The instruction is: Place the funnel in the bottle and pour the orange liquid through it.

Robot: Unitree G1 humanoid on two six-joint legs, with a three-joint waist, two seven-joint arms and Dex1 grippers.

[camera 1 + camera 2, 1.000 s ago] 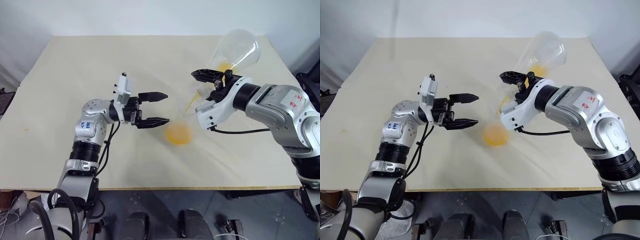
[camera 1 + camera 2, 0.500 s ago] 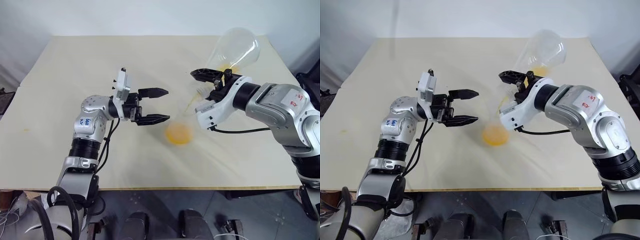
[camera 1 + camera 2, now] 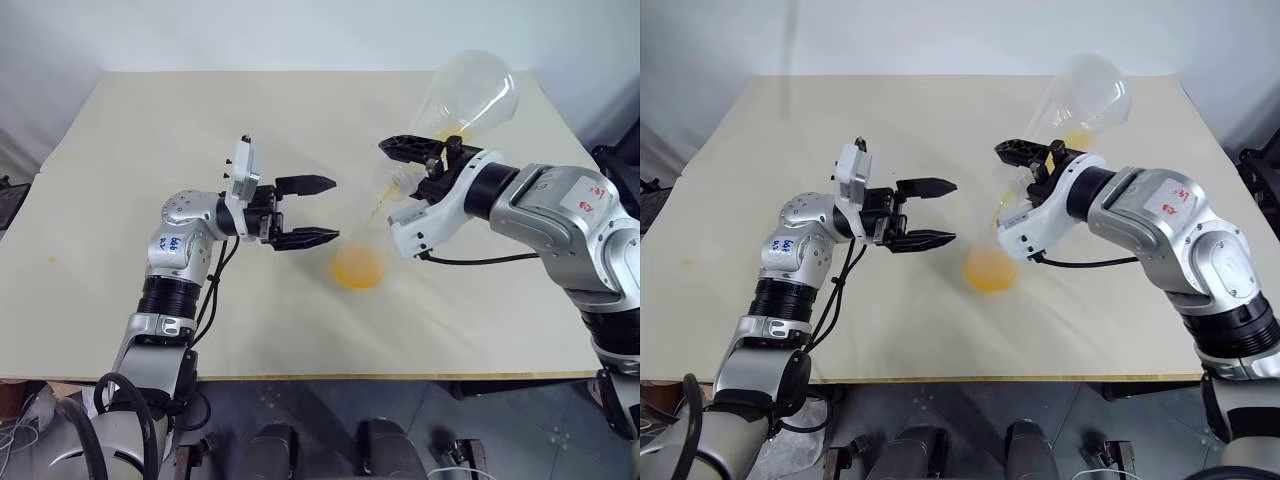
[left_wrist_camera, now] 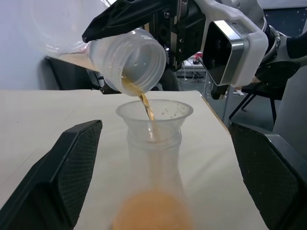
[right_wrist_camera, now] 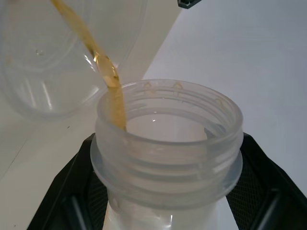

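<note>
A: What's on the left?

B: The left gripper [image 3: 322, 211] hangs over the table [image 3: 120, 150], its fingers [image 3: 305, 184] spread wide with nothing between them, pointing right toward the bottle [image 4: 153, 163].

A: And the bottle?

B: It stands upright near the table's middle, just right of those fingertips, apart from them. The funnel [image 4: 154, 114] sits in its neck, and orange liquid [image 3: 357, 267] pools in its base.

A: On the right?

B: The right gripper [image 3: 428, 158] has its fingers clamped on the neck of a clear conical flask [image 3: 468, 95], tipped mouth-down over the funnel. A thin orange stream [image 4: 146, 106] falls from the mouth into the funnel; a little remains inside the flask.
</note>
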